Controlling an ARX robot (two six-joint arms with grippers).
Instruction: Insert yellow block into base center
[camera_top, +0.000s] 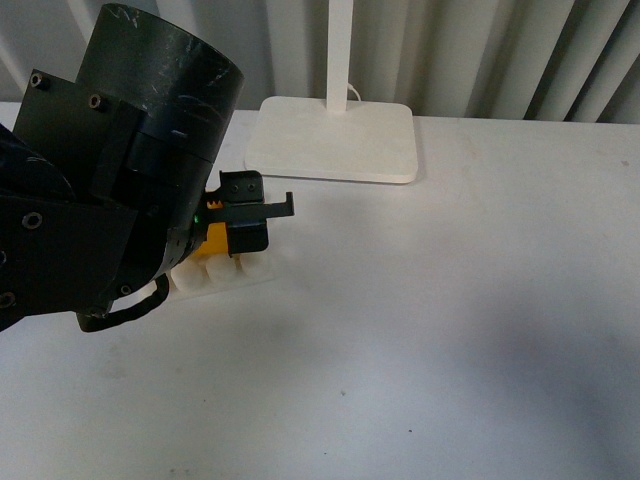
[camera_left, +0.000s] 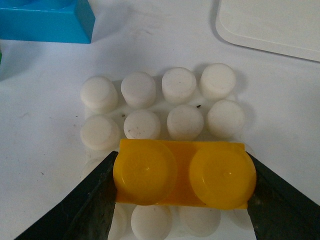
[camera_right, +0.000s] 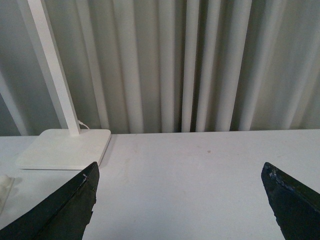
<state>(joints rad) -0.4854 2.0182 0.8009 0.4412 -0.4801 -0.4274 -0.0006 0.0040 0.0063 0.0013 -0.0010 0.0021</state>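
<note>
One yellow block (camera_left: 184, 172), pinched in left gripper (camera_left: 182, 181), over base (camera_left: 141, 124) studs; placing step; next: centre alignment, straight downward press.

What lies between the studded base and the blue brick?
Nothing: the left wrist view shows only bare table between the base and the blue brick.

No legible text or markings anywhere.
</note>
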